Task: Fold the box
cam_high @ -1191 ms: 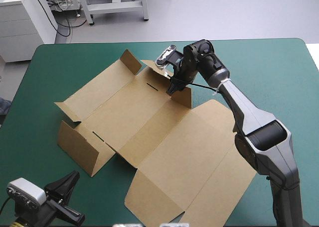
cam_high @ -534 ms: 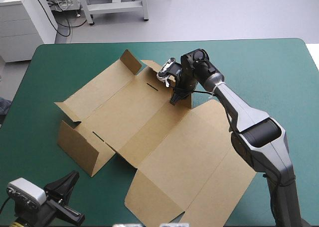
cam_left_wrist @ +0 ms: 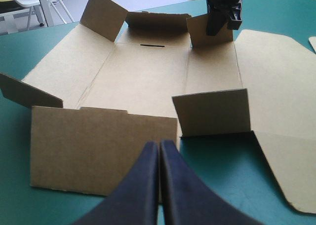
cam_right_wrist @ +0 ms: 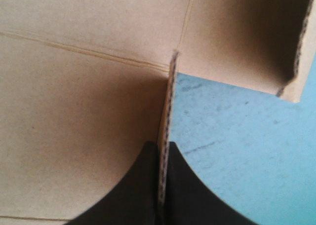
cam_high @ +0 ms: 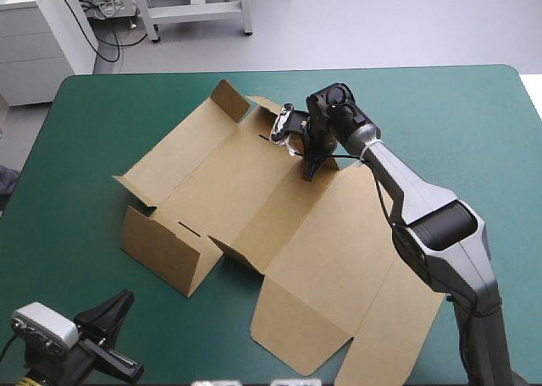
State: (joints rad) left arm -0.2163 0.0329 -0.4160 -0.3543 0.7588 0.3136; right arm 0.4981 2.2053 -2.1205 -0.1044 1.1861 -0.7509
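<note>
Since just before, the box (cam_high: 254, 191) has slid across the table (cam_high: 440, 115) toward its right edge, and the right fingers (cam_high: 310, 169) have gone with it. Those fingers are clamped on a small upright flap (cam_left_wrist: 207, 32) at the box's far side. The right wrist view shows the flap's raw corrugated edge pinched between them, with brown board on one side and bare teal-green cover on the other.

Out from the flap, the box lies mostly flat at the middle of the table. Its slotted base is open to view, a near wall (cam_high: 165, 249) stands up, and the broad lid panel (cam_high: 339, 267) lies flat, reaching toward the near edge.

The left fingers (cam_left_wrist: 148, 185) are pressed together, holding nothing. They hover by the table's near left corner, pointing at the near wall, close to it but apart.

The board looks light and stiff, likely to bend only along its creases. A pull on one flap probably drags the whole sheet, which seems to slide easily. Flap edges close to a crease look like the best hold, with the base pressed down.
</note>
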